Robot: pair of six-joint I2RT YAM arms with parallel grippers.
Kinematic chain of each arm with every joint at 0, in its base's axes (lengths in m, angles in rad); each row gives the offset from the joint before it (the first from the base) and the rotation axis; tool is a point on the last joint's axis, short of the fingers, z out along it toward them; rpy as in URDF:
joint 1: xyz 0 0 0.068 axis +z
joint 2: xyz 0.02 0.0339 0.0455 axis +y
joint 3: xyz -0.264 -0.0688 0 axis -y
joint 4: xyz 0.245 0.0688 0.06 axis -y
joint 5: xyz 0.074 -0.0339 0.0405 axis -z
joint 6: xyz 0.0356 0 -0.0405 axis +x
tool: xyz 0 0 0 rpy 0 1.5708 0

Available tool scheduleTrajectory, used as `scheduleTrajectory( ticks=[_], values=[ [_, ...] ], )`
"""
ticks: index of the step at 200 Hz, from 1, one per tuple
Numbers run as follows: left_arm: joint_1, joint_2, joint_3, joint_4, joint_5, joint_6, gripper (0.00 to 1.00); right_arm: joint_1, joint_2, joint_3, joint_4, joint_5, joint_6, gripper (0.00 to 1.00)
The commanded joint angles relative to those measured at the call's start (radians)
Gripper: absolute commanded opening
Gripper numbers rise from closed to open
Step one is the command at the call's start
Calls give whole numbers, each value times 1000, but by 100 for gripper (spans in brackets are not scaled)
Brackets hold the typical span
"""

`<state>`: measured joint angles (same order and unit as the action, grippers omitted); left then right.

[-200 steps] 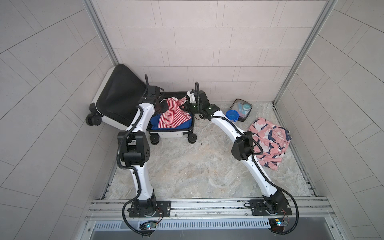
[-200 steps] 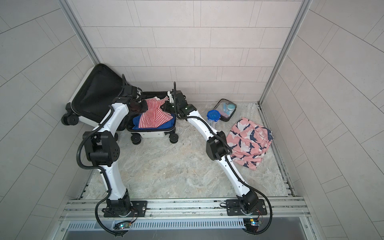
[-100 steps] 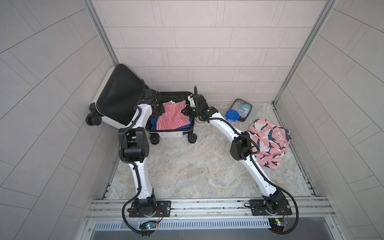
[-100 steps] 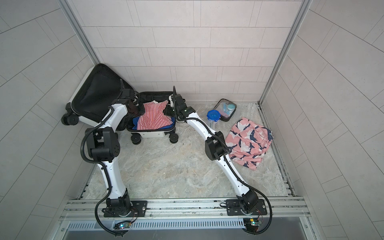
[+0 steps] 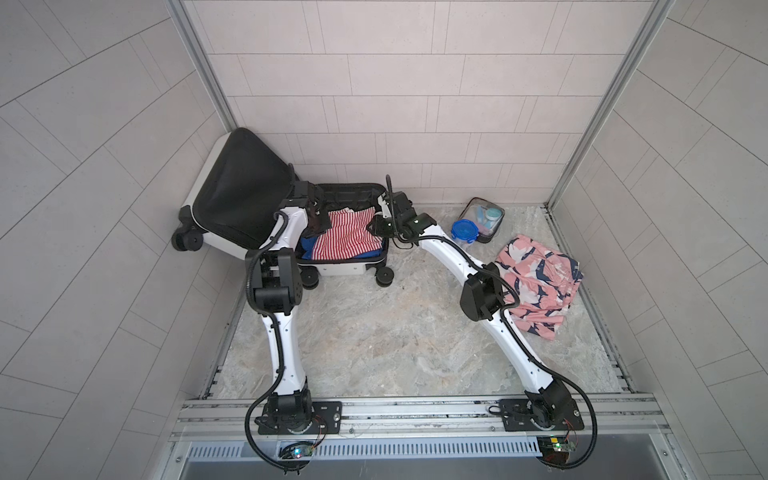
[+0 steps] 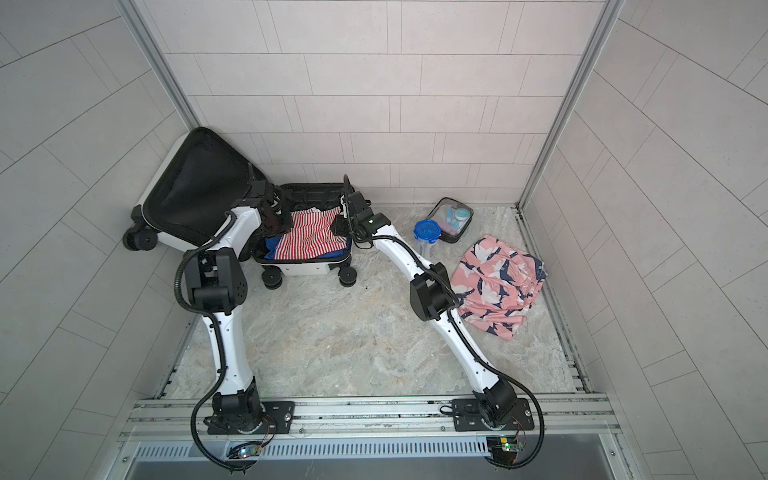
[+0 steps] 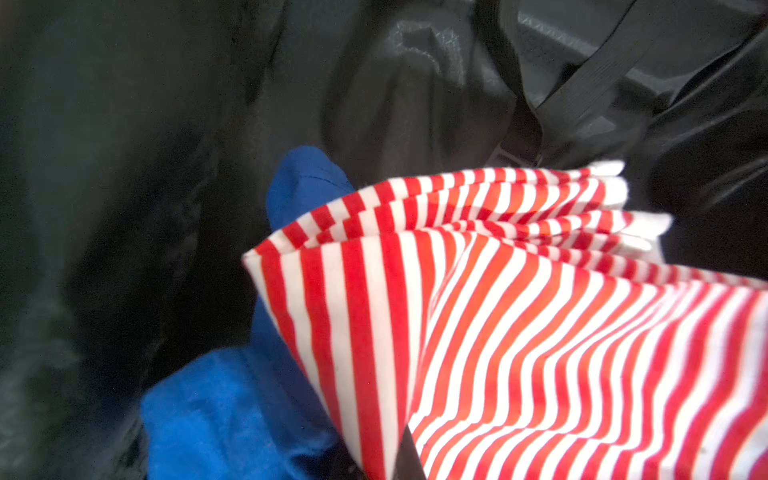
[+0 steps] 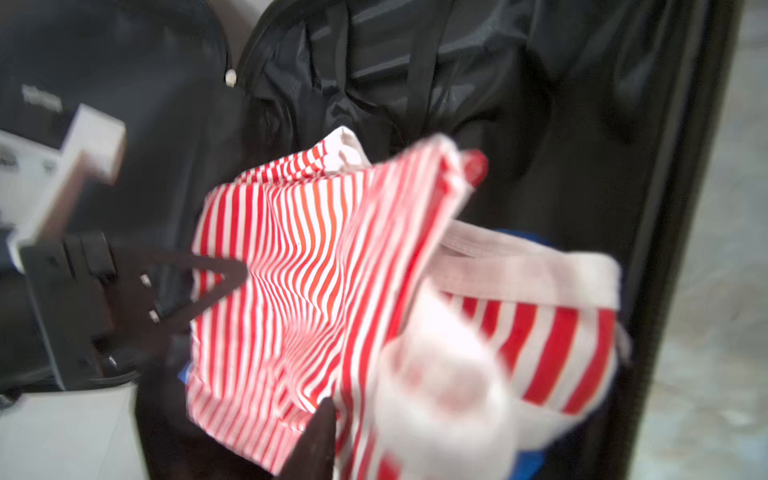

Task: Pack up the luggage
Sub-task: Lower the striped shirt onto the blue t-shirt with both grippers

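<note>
The left gripper (image 5: 321, 221) is pinched tight on one edge of the red-striped shirt (image 5: 347, 239). The right gripper (image 5: 374, 226) is at the shirt's other edge. Its jaws have hold of the cloth there too. Under the shirt lies a blue cloth (image 5: 306, 246). All around both grippers is the luggage (image 5: 345, 270), open, with its lid tipped up behind the left gripper. The shirt is soft and floppy. The luggage looks hard and smooth and may roll on its wheels, so the lid's rim is the best place to take hold.
</note>
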<state>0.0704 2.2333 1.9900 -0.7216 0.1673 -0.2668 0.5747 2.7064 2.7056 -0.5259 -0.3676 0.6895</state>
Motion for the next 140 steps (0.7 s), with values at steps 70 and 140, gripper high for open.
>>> scheduleTrajectory(
  ticks=[70, 140],
  values=[
    [13, 52, 70, -40, -52, 28, 0, -2, -106, 22, -75, 83, -76, 70],
    [17, 67, 110, -67, -98, 26, 0, -2, -191, 20, -163, 136, -112, 76]
  ],
)
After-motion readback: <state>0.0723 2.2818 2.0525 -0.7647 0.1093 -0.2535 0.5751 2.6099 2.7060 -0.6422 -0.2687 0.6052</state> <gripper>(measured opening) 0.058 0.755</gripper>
